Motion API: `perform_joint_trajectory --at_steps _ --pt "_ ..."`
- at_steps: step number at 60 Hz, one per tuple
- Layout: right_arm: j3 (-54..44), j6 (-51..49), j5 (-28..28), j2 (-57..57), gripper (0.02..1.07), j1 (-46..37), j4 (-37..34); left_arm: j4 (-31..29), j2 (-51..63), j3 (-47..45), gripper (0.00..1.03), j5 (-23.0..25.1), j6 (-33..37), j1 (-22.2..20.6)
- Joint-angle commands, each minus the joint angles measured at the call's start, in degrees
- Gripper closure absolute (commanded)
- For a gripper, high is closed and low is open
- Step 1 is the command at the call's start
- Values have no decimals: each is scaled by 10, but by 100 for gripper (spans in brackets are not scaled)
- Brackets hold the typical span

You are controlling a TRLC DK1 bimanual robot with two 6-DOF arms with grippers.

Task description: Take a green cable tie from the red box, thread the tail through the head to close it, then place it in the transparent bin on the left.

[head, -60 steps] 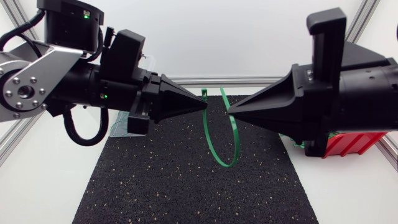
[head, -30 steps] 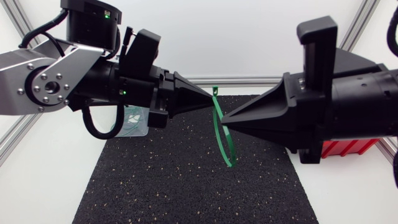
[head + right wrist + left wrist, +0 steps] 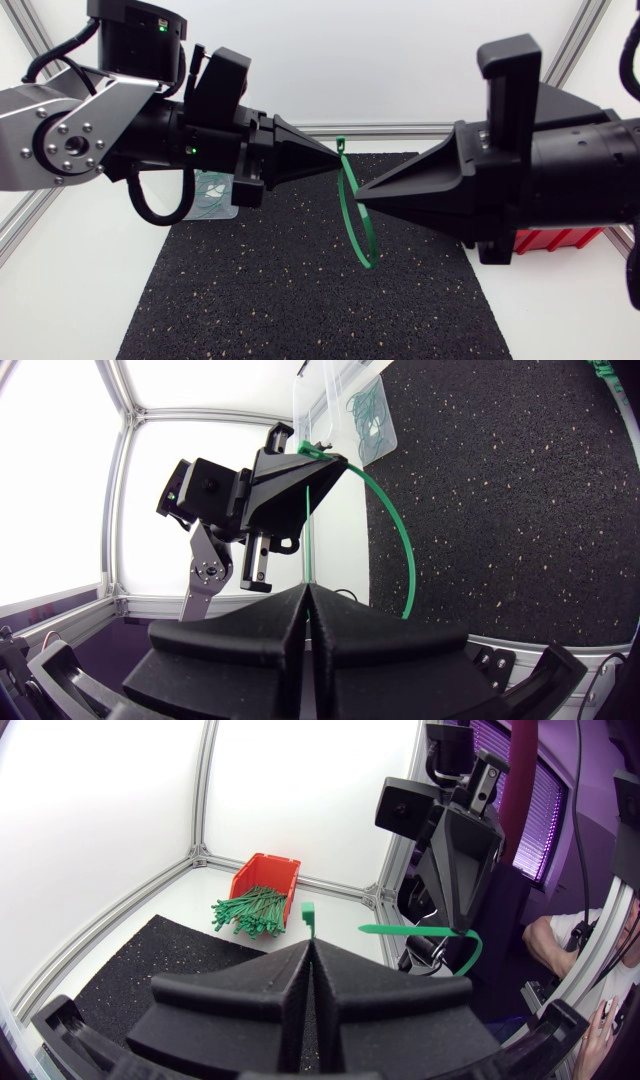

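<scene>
A green cable tie (image 3: pixel 352 225) hangs as a narrow loop above the black mat (image 3: pixel 280 300), stretched between my two grippers. My left gripper (image 3: pixel 333 161) is shut on its head end, which sticks up past the fingertips (image 3: pixel 308 915). My right gripper (image 3: pixel 360 195) is shut on the tail, a thin strip rising from its tips (image 3: pixel 308 535). The two gripper tips stand close together, the left one slightly higher. The red box (image 3: pixel 268 873) holds a bundle of green ties (image 3: pixel 250 908). The transparent bin (image 3: pixel 215 195) lies behind my left gripper, with closed ties inside (image 3: pixel 365 405).
Aluminium frame rails (image 3: pixel 400 128) run along the back and sides of the table. In the head view the red box (image 3: pixel 560 238) is mostly hidden under my right arm. White table surface (image 3: pixel 60 300) borders the mat.
Both grippers have come closer together and the left one has risen a little. The tie's loop has narrowed and turned more edge-on. Both grips have held.
</scene>
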Motion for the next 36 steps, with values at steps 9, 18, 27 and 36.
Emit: perform_joint_trajectory --at_steps 9,18,27,36 --pt "-14 16 4 -9 102 -5 13 5 -20 -21 100 3 -2 -9" --pt "-19 16 6 -8 102 -5 18 6 -22 -25 100 3 0 -13" --pt "-20 16 7 -8 102 -7 20 6 -27 -28 100 3 1 -15" --pt "-20 16 7 -8 102 -7 22 4 -32 -31 100 3 1 -16"
